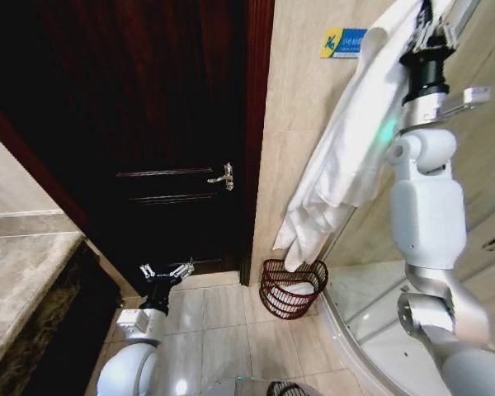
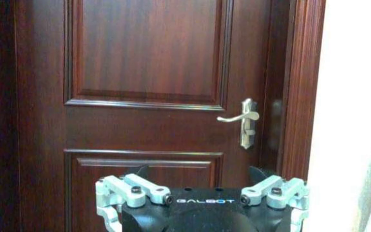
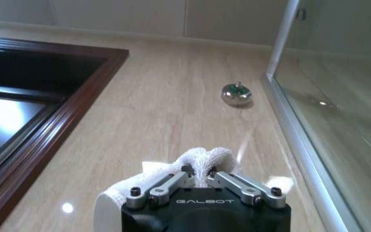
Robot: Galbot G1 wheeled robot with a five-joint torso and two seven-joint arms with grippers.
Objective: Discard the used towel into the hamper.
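My right gripper (image 1: 429, 29) is raised high by the tiled wall, shut on the top of a white towel (image 1: 346, 157). The towel hangs down in long folds, its lower end just above the rim of the hamper (image 1: 290, 299), a dark reddish-brown wire basket on the floor in the corner. Some white cloth shows inside the hamper. In the right wrist view the gripper (image 3: 198, 173) pinches a bunch of towel (image 3: 202, 157). My left gripper (image 1: 167, 272) hangs low before the door, open and holding nothing, and appears as well in its wrist view (image 2: 202, 192).
A dark wooden door (image 1: 148, 124) with a metal handle (image 2: 243, 118) stands left of the hamper. A stone counter (image 1: 16, 280) is at my left. The curved glass shower enclosure (image 1: 371, 305) borders the hamper on the right. Another dark basket (image 1: 285, 389) sits near my base.
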